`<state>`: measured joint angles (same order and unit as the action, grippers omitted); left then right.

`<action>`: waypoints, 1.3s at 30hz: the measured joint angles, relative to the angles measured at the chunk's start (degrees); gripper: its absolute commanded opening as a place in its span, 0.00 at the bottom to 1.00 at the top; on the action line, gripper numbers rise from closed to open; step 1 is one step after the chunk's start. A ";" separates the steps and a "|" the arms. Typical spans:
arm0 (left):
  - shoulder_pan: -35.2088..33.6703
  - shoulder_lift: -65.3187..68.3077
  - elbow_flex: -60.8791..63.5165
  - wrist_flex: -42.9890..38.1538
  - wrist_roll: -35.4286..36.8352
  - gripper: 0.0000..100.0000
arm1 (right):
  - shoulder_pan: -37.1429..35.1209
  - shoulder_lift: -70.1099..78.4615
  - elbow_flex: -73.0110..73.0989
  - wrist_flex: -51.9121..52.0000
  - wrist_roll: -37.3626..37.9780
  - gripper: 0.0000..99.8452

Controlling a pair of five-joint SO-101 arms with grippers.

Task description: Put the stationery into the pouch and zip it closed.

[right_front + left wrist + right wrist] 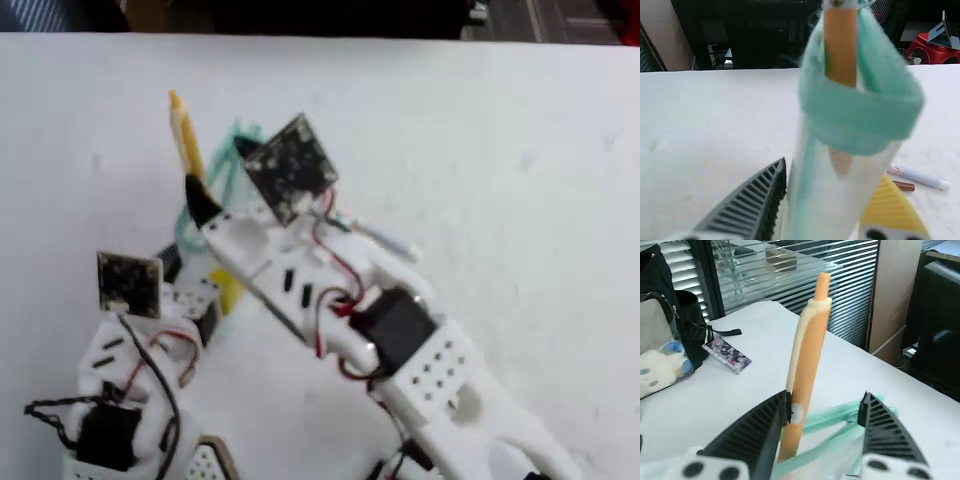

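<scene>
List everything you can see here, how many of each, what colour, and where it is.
pouch: one, teal rim, clear body, upright between the left fingers
pen: one, orange, standing in the pouch mouth
marker: one, white, lying on the table beside the pouch
brown stick: one, coppery, beside the marker
backpack: one, black, on the table
card: one, printed, flat beside the backpack
table: one, white
left gripper: grey and yellow fingers, closed on the pouch
right gripper: black fingers, apart, either side of the pen
</scene>
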<state>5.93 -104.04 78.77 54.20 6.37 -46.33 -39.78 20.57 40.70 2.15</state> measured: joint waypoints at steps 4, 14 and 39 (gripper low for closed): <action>0.00 0.00 0.00 0.00 0.00 0.24 | 2.90 -2.11 -7.47 6.42 1.76 0.21; 0.00 0.00 0.00 0.00 0.00 0.24 | -0.97 -2.37 -9.76 11.78 7.82 0.21; -6.77 0.00 0.00 -0.35 2.99 0.24 | 32.53 30.77 -8.35 20.75 18.02 0.11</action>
<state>-0.84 -104.04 78.77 53.85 9.36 -13.80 -9.01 12.22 61.45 20.18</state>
